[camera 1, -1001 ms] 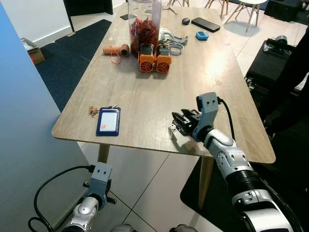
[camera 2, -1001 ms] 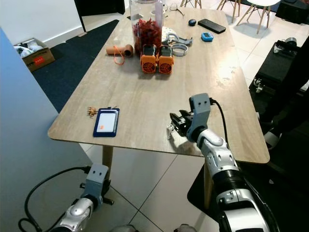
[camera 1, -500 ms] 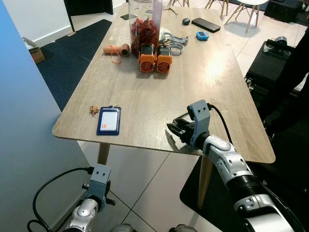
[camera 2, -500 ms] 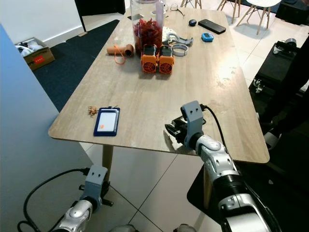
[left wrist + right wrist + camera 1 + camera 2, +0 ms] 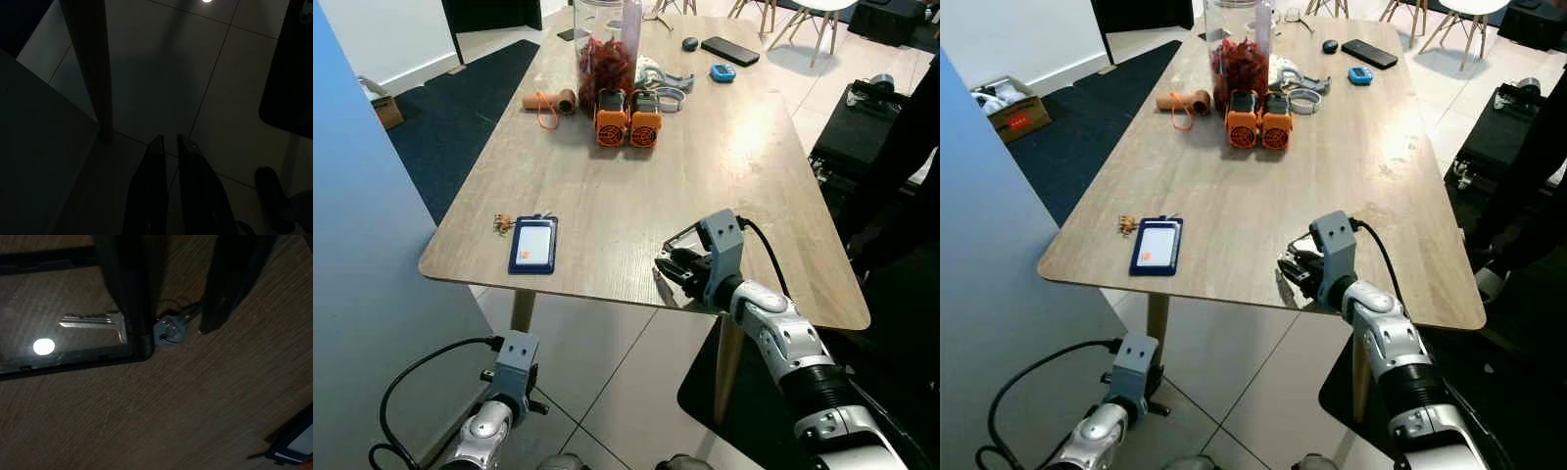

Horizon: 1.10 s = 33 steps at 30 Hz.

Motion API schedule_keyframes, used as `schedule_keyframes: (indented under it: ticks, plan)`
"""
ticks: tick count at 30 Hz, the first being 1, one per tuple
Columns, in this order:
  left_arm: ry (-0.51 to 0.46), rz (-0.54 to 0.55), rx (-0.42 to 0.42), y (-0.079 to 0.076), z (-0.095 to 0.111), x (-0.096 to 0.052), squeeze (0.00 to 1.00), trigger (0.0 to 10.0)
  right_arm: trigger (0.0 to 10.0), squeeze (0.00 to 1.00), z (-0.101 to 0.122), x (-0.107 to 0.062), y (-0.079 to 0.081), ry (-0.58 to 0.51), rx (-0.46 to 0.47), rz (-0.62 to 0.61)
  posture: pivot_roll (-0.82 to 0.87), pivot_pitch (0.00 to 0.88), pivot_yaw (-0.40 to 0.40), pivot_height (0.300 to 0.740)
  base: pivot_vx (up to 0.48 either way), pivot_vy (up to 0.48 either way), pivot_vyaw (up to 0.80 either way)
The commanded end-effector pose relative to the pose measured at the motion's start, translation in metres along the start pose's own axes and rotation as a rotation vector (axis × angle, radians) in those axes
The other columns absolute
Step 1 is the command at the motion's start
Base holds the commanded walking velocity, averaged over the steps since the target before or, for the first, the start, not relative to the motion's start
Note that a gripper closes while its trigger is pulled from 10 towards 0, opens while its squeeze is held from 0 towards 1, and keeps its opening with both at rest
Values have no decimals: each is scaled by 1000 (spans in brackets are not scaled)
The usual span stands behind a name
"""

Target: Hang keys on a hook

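A small bunch of keys lies on the wooden table [image 5: 607,196] near its front edge. In the right wrist view a silver key [image 5: 93,322] rests on a dark-framed flat sheet, and the grey key head [image 5: 168,330] lies beside it. My right gripper [image 5: 668,267] is down at the table top, open, one finger on each side of the grey key head [image 5: 175,333]. From the head views the fingers hide the keys. My left gripper [image 5: 168,186] hangs idle near the floor beside a table leg, its fingers close together.
A blue badge holder [image 5: 533,245] and a small trinket [image 5: 502,224] lie at the front left. Two orange devices [image 5: 628,117], a jar [image 5: 605,49], a cardboard roll [image 5: 548,100] and a phone [image 5: 729,49] stand further back. A blue-grey wall [image 5: 362,255] is at left.
My right gripper has dropped and slid toward the table's front edge, now covering the keys that showed just left of its fingers one second ago. The left arm is unchanged.
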<state>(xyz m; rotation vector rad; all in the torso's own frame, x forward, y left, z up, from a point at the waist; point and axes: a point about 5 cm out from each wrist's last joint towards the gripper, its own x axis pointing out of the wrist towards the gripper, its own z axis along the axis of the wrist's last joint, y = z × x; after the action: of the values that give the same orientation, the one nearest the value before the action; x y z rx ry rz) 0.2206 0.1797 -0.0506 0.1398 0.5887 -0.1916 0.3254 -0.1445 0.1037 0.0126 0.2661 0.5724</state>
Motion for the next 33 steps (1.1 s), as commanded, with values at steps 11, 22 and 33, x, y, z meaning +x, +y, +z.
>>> schedule_keyframes:
  ticks: [11,22,33]
  plan:
    - [6,-7,-8,-3,0,1,0,10000,0,0,0,-3,-8,-2,44,-48,47,94,-28,740,0,0,0]
    - [3,-2,-5,-1,2,2,0,10000,0,0,21,-9,-27,-139,50,-170,50,90,-19,740,0,0,0]
    - [0,-4,1,0,6,4,0,10000,0,0,93,-43,-63,-565,109,-348,49,91,-11,740,0,0,0]
